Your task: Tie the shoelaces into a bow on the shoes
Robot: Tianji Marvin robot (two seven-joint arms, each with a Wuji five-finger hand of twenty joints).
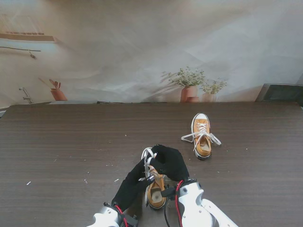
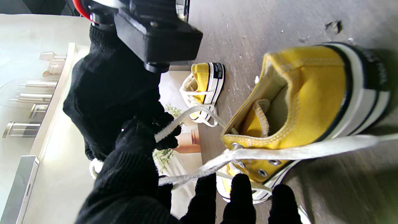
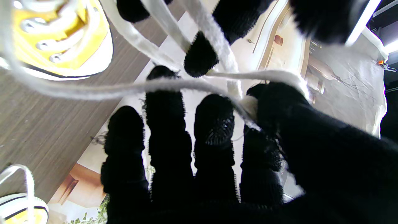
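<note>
Near shoe (image 1: pixel 155 190) close to me on the tabletop (image 1: pixel 66 142), between both wrists. Left robot hand (image 1: pixel 134 183) and right robot hand (image 1: pixel 169 162), black-gloved, meeting over its front, each closed on white laces (image 1: pixel 147 154) pulled up from the eyelets. Second shoe (image 1: pixel 202 136) farther off to the right, laces loose.

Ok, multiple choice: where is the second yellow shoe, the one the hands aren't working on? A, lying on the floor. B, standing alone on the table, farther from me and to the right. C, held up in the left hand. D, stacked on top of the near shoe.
B: the second shoe stands by itself on the table, farther from me and right of the near shoe, whose laces both hands are handling.
</note>
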